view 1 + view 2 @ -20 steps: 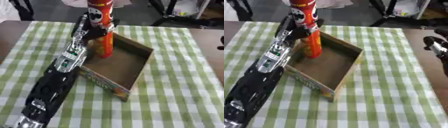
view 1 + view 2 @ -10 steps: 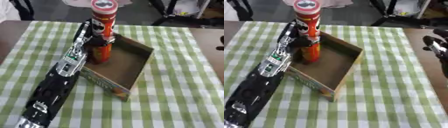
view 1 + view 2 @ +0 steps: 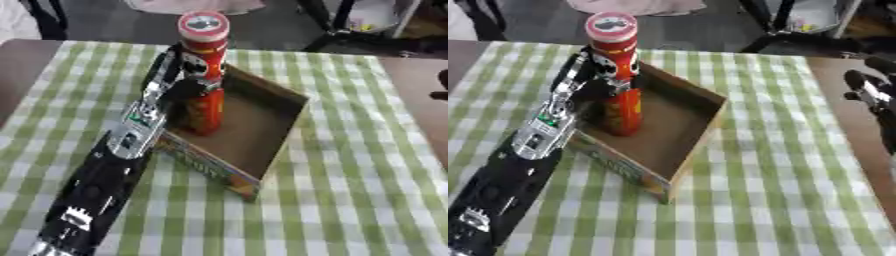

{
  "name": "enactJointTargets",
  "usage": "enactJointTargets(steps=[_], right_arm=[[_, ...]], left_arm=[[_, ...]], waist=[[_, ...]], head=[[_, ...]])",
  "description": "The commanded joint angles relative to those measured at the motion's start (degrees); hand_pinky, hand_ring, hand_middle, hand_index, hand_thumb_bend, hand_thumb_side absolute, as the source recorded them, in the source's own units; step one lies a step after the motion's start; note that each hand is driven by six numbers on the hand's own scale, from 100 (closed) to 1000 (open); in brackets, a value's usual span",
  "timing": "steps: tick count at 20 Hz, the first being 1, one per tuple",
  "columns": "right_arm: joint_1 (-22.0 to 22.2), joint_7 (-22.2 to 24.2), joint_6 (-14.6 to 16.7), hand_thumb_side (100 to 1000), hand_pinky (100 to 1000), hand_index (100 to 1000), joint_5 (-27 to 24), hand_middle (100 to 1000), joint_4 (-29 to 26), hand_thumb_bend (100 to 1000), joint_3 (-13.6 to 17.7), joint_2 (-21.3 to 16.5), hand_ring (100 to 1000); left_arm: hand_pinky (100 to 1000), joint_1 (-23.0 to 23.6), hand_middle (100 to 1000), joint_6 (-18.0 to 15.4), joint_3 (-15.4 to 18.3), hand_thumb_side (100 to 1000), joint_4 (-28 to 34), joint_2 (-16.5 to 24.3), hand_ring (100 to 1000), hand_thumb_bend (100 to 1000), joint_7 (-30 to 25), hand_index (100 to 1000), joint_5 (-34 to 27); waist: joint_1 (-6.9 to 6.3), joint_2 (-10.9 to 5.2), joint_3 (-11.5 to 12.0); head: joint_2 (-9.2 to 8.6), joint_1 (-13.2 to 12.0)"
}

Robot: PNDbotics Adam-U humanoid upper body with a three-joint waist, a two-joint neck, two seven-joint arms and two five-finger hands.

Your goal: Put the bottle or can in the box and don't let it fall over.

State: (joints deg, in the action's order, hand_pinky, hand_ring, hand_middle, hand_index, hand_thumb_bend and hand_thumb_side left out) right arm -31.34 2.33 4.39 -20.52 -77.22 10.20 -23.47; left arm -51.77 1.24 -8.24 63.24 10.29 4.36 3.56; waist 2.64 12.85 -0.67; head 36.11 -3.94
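Observation:
A tall red can [image 3: 205, 75] with a pale lid stands upright inside the shallow cardboard box [image 3: 262, 150], near the box's left wall. My left hand [image 3: 179, 82] reaches in from the lower left and its fingers are curled round the middle of the can. My right hand [image 3: 866, 91] shows at the right edge of the right eye view, off the checked cloth; its fingers can be made out.
A green and white checked cloth [image 3: 350, 190] covers the table. Brown table surface [image 3: 17, 70] shows at the left and right edges. Chair legs and dark floor lie beyond the far edge.
The can has come down into the box with my left hand on it, and its base now rests on the box floor. The right hand has stayed put.

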Motion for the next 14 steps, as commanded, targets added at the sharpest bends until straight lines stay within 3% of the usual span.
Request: enactJointTargets(steps=[1, 6, 14], right_arm=[[-0.5, -0.4, 0.1, 268, 607, 771, -0.4, 855, -1.1, 632, 0.7, -1.4, 818], [0.0, -0.9, 0.2, 276, 607, 771, -0.4, 856, -1.1, 632, 1.0, -2.1, 819], [0.7, -1.7, 0.5, 273, 607, 771, -0.3, 856, -0.9, 640, 1.6, -3.2, 819]], left_arm=[[920, -0.6, 753, 0.1, 0.5, 257, 1.3, 1.9, 780, 868, 0.0, 793, 0.5], [913, 0.3, 749, 0.8, 0.6, 231, 4.4, 4.8, 773, 838, 0.0, 786, 0.4], [910, 3.3, 747, 2.9, 1.7, 241, 12.0, 10.2, 770, 821, 0.0, 783, -5.3]], waist=[[0.07, -1.28, 0.2], [-0.09, -1.8, 1.3], [0.07, -2.52, 2.9]], head=[[0.14, 0.4], [0.8, 1.2], [1.66, 2.4]])
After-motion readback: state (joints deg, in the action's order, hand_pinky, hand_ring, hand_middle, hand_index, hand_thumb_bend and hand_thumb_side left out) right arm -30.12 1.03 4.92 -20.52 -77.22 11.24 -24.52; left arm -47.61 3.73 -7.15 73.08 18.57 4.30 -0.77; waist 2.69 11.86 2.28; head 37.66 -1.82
